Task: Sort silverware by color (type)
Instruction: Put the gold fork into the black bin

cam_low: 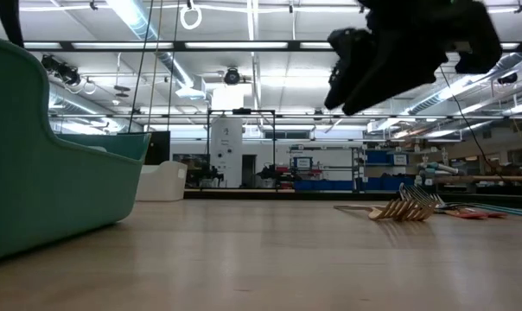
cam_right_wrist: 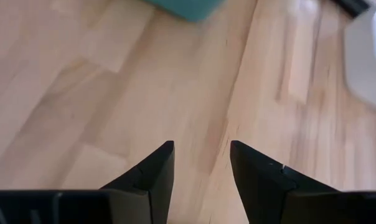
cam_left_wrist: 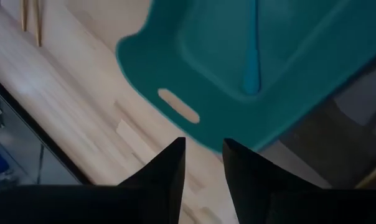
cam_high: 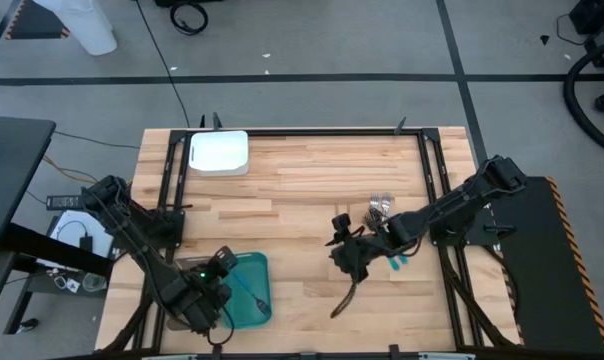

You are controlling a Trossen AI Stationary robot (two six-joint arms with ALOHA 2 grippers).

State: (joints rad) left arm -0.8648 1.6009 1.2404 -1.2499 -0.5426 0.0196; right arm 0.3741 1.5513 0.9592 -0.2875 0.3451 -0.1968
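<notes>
Wooden table (cam_high: 302, 170): pale planks, ringed by a dark frame.
Teal tray (cam_high: 250, 290): sits near the front edge, on the left arm's side; a slot handle shows in its rim in the left wrist view (cam_left_wrist: 178, 106).
Teal-blue piece (cam_left_wrist: 251, 56): one slim utensil lies inside the teal tray; it is a fork.
White tray (cam_high: 219, 153): far side of the table, well apart from the teal tray; appears at the edge of the right wrist view (cam_right_wrist: 368, 56).
Silverware pile (cam_high: 382, 212): silver and gold forks heaped on the right half of the table; in the low view their tines fan upward (cam_low: 408, 207).
Teal pieces by the pile (cam_high: 397, 262): just beside the right arm, on the wood.
Left gripper (cam_left_wrist: 203, 155): hangs over the far rim of the teal tray; jaws a small gap apart, nothing between them.
Right gripper (cam_right_wrist: 200, 158): raised above bare wood, between the pile and the teal tray; jaws spread, holding nothing.
Gold sticks (cam_left_wrist: 31, 18): two thin gold pieces lie on the wood beyond the teal tray in the left wrist view.
</notes>
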